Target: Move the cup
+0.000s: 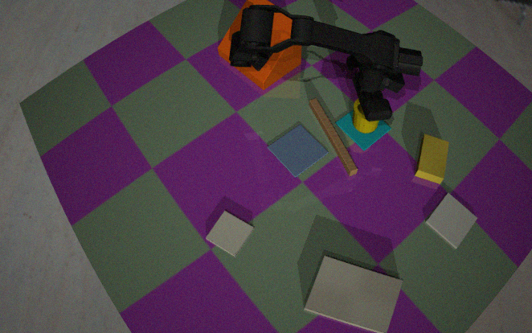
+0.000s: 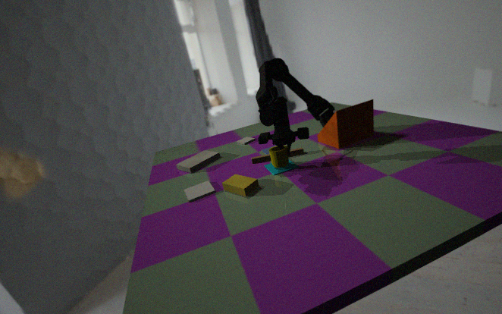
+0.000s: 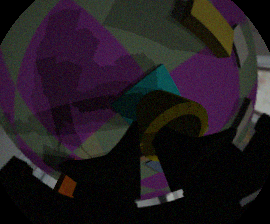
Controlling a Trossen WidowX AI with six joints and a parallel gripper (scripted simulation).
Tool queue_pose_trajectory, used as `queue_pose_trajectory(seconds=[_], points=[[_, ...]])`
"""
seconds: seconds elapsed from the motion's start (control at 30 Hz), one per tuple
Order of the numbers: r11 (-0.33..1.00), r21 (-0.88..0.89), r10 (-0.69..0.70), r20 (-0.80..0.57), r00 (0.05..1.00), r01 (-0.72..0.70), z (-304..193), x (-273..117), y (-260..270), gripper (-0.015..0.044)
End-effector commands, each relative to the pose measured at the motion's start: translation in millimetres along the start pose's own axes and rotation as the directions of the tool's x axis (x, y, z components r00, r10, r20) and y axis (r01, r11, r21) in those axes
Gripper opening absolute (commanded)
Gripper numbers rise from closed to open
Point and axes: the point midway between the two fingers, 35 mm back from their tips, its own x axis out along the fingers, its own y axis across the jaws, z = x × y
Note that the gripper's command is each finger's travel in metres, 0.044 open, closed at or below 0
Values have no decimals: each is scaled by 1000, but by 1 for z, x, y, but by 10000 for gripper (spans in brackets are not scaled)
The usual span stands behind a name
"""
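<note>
Cup [image 1: 362, 121] over the teal pad [image 1: 363, 131], clamped in our gripper [image 1: 374, 108].

Yellow cup stands upright on or just above the teal pad; we cannot tell if it touches. Our jaws are shut on its rim from above, which we judge keeps it level so no marbles spill; the marbles are not visible. A wooden bar [image 1: 333, 135] lies between this pad and the blue pad [image 1: 297, 149]. Setting down and releasing remain.
</note>
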Motion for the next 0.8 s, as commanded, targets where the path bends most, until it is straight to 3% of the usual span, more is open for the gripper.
queue_pose_trajectory(seconds=[0.0,0.37,0.57,0.77], points=[[1000,0,0,0,1000,0,0,0,0,0],[1000,0,0,0,1000,0,0,0,0,0],[1000,0,0,0,1000,0,0,0,0,147],[1000,0,0,0,1000,0,0,-1,0,147]])
